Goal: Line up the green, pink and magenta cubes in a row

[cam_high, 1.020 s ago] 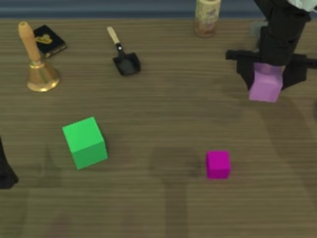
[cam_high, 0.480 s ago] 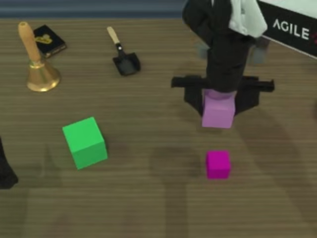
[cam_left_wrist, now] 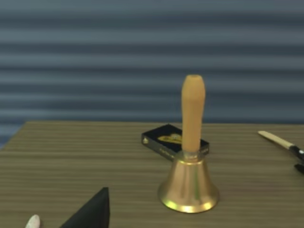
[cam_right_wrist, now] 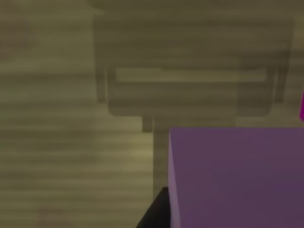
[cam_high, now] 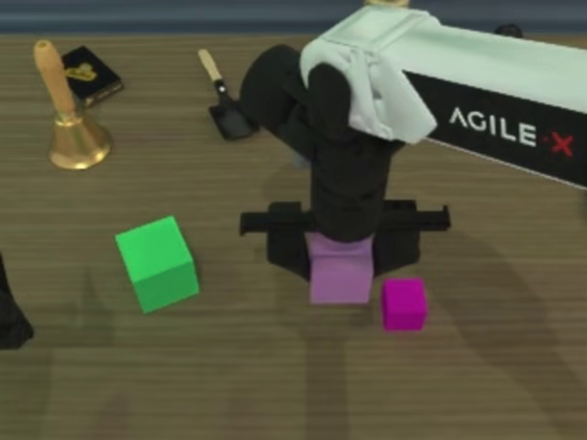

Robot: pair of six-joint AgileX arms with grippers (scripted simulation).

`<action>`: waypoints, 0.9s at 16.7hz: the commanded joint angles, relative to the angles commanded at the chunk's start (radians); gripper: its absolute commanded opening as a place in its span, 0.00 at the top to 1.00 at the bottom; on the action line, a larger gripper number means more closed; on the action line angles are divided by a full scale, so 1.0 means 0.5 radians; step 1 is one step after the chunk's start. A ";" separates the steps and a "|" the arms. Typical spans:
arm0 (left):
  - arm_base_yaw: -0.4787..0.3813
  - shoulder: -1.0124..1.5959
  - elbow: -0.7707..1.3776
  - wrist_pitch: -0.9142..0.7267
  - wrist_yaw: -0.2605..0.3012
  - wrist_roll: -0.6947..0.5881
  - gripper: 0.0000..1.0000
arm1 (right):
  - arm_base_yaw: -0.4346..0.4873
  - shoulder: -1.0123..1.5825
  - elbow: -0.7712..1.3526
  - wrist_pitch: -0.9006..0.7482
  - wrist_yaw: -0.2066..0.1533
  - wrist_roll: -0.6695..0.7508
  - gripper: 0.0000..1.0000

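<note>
My right gripper (cam_high: 341,266) is shut on the pink cube (cam_high: 340,269), holding it low over the table's middle, just left of the small magenta cube (cam_high: 404,304). In the right wrist view the pink cube (cam_right_wrist: 237,178) fills the near part of the picture, with one dark finger (cam_right_wrist: 154,213) against its side and a sliver of the magenta cube (cam_right_wrist: 301,105) at the edge. The large green cube (cam_high: 157,263) rests on the table at the left, apart from the others. My left arm (cam_high: 9,316) stays parked at the left edge.
A brass bell with a wooden handle (cam_high: 69,115) and a small black book (cam_high: 90,75) stand at the back left. A black trowel (cam_high: 227,96) lies behind the right arm. The bell (cam_left_wrist: 189,164) and book (cam_left_wrist: 164,140) fill the left wrist view.
My right arm has carried the pink cube from the back right toward the front and left, down to a spot beside the magenta cube. The green and magenta cubes have not moved.
</note>
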 joint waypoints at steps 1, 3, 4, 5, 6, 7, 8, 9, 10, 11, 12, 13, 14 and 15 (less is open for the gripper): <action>0.000 0.000 0.000 0.000 0.000 0.000 0.00 | 0.000 0.000 0.000 0.000 0.000 0.000 1.00; 0.000 0.000 0.000 0.000 0.000 0.000 0.00 | -0.006 0.009 0.001 0.004 -0.003 0.001 1.00; 0.000 0.000 0.000 0.000 0.000 0.000 0.00 | -0.009 0.014 -0.023 0.031 -0.003 0.003 1.00; 0.000 0.000 0.000 0.000 0.000 0.000 0.00 | -0.011 0.024 -0.060 0.080 -0.002 0.006 1.00; 0.000 0.000 0.000 0.000 0.000 0.000 0.00 | -0.013 0.039 -0.109 0.147 -0.001 0.008 1.00; 0.000 0.000 0.000 0.000 0.000 0.000 0.00 | -0.013 0.058 -0.164 0.228 -0.001 0.009 1.00; 0.000 0.000 0.000 0.000 0.000 0.000 0.00 | -0.010 0.077 -0.222 0.313 -0.001 0.008 1.00; 0.000 0.000 0.000 0.000 0.000 0.000 0.00 | -0.006 0.095 -0.277 0.389 0.000 0.006 1.00; 0.000 0.000 0.000 0.000 0.000 0.000 0.00 | -0.003 0.111 -0.321 0.445 0.000 0.004 1.00; 0.000 0.000 0.000 0.000 0.000 0.000 0.00 | 0.000 0.123 -0.352 0.479 0.001 0.004 1.00; 0.000 0.000 0.000 0.000 0.000 0.000 0.00 | 0.001 0.129 -0.364 0.493 0.001 0.003 1.00; 0.000 0.000 0.000 0.000 0.000 0.000 0.00 | 0.001 0.129 -0.364 0.493 0.001 0.003 1.00; 0.000 0.000 0.000 0.000 0.000 0.000 0.00 | 0.001 0.129 -0.364 0.493 0.001 0.003 1.00; 0.000 0.000 0.000 0.000 0.000 0.000 0.00 | 0.001 0.129 -0.364 0.493 0.001 0.003 1.00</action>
